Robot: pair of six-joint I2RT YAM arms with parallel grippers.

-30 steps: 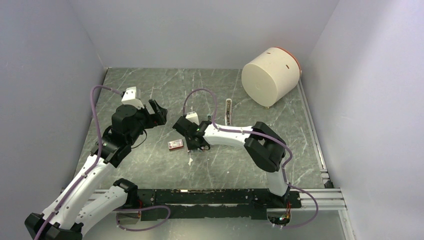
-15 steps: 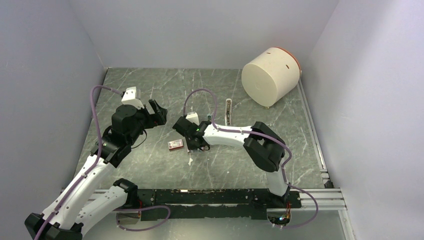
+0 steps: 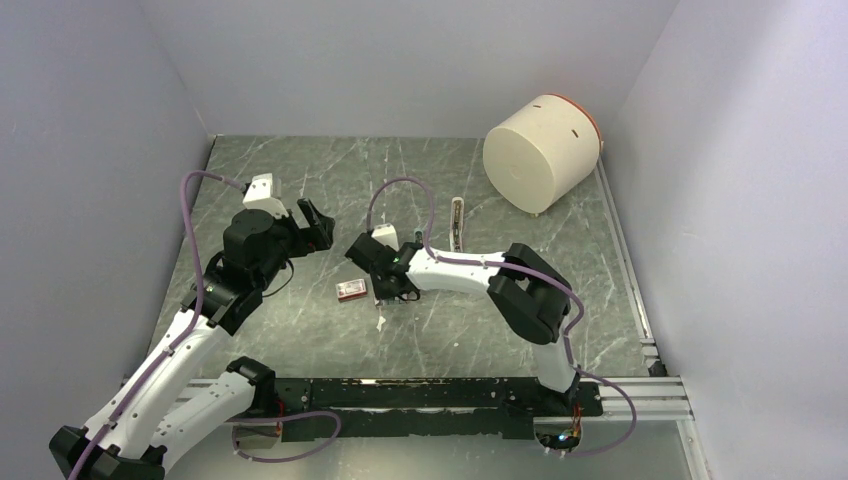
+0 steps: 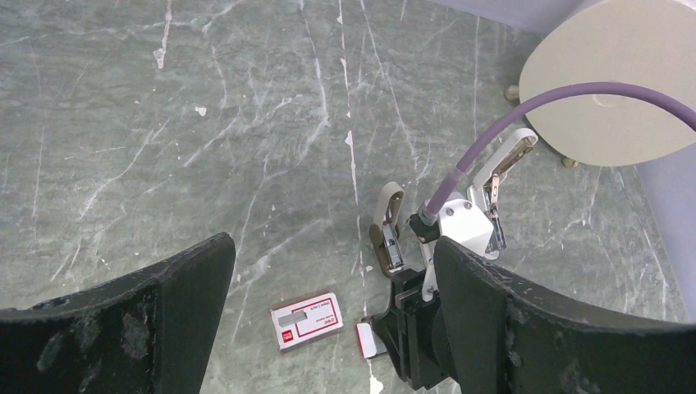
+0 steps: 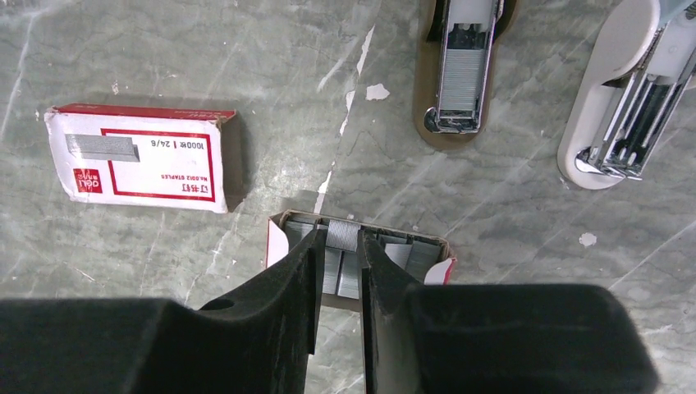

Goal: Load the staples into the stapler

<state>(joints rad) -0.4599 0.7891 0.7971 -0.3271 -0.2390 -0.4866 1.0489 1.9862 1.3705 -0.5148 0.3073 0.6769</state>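
Observation:
The staples (image 5: 343, 236) are silvery strips in an open red-edged tray (image 5: 439, 264), whose red and white end shows in the left wrist view (image 4: 369, 339). My right gripper (image 5: 340, 246) reaches down into the tray with its jaws closed on one strip; it also shows in the top view (image 3: 385, 285). Two staplers lie open just beyond: a brown one with a metal channel (image 5: 460, 66) and a white one with metal rails (image 5: 624, 98). My left gripper (image 3: 312, 225) is open and empty, held above the table to the left.
A little red and white staple box (image 5: 139, 156) lies left of the tray, also in the top view (image 3: 351, 289). A big cream drum (image 3: 540, 152) lies on its side at the back right. A white scrap (image 3: 381, 322) lies near the right gripper.

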